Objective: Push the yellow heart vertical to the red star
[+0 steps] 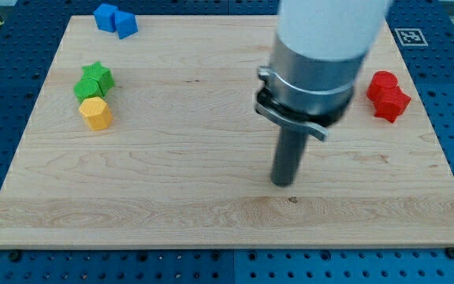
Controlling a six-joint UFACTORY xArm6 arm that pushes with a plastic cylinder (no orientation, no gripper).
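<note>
Right now, you can see my end effector (288, 154) as a plain dark rod under a wide white and grey housing (321, 55). It has no jaws to open or close, and it holds nothing. My tip (282, 183) rests on the desk (211, 225), a pale wooden board, a little towards the view's right of its middle and nearer the view's bottom. My tip touches no block.

Look far to the view's left of my tip and somewhat towards the view's top, and you find the yellow block (95, 113). It sits near the desk's left edge, and from here its outline reads as a straight-sided hexagon, so I cannot confirm the heart shape. Touching it on its upper side is the green star (94, 80), which seems to be stacked against a second green piece, though I cannot tell for sure.

To the view's right of my tip and higher up, near the right edge, stand the red blocks (388, 95), two pieces pressed together. The lower one looks star-like. They are well apart from my tip and farther still from the yellow block, with the housing between them in this view.

Far up and left of my tip, in the desk's top left corner, sit the blue blocks (116, 19), also touching each other.
</note>
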